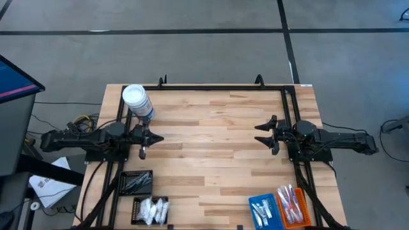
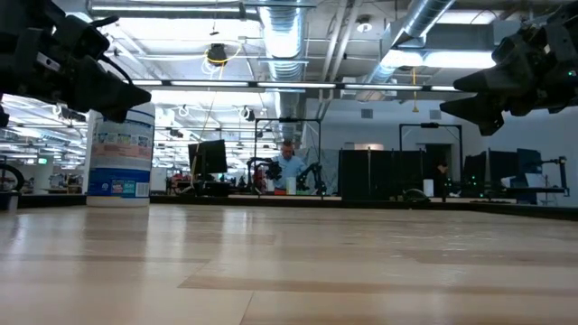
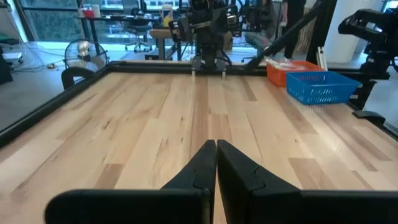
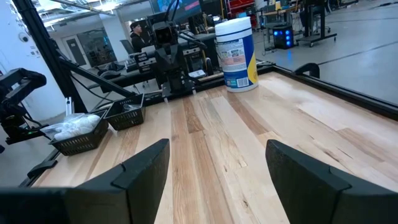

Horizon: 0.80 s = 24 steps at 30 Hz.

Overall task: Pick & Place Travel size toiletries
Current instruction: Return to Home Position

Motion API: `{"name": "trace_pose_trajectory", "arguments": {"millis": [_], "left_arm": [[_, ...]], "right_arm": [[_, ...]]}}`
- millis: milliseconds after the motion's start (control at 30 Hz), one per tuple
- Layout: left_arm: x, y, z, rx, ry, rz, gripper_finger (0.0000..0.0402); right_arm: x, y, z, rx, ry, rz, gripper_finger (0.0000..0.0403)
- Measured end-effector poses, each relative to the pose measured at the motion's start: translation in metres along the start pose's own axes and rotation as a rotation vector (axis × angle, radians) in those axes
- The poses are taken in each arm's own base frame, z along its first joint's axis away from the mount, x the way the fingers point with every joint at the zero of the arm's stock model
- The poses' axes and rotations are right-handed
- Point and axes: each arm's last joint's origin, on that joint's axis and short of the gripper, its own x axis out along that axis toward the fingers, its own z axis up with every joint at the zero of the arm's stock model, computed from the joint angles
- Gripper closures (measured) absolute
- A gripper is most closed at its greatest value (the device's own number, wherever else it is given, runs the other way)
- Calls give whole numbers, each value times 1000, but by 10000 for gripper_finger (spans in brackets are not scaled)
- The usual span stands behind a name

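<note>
Toiletries are binned along one worktop (image 1: 211, 147) edge, well apart from both grippers. White sachets (image 1: 152, 209) and dark sticks (image 1: 135, 183) sit in black bins (image 1: 121, 174) on the left arm's side. Silvery pieces (image 1: 262, 209) are in the blue bin (image 1: 251, 203), toothbrushes (image 1: 289, 203) in the orange bin (image 1: 308, 214). Left gripper (image 3: 216, 149) is clenched on nothing, right gripper (image 1: 262, 133) released. Jar (image 1: 136, 99) stands beside the left arm.

The left arm (image 1: 83, 139) and right arm (image 1: 332, 137) are matte black and blocky; their claw fingers (image 4: 143, 165) are flat, tapered wedges.
</note>
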Motion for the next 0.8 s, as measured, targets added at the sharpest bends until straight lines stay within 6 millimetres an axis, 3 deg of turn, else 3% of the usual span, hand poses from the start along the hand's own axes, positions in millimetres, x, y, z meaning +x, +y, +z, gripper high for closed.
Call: {"name": "trace_pose_trajectory", "arguments": {"millis": [800], "left_arm": [[3,0,-3,0,39,1,394]], "right_arm": [[0,0,0,0,0,0,143]]}}
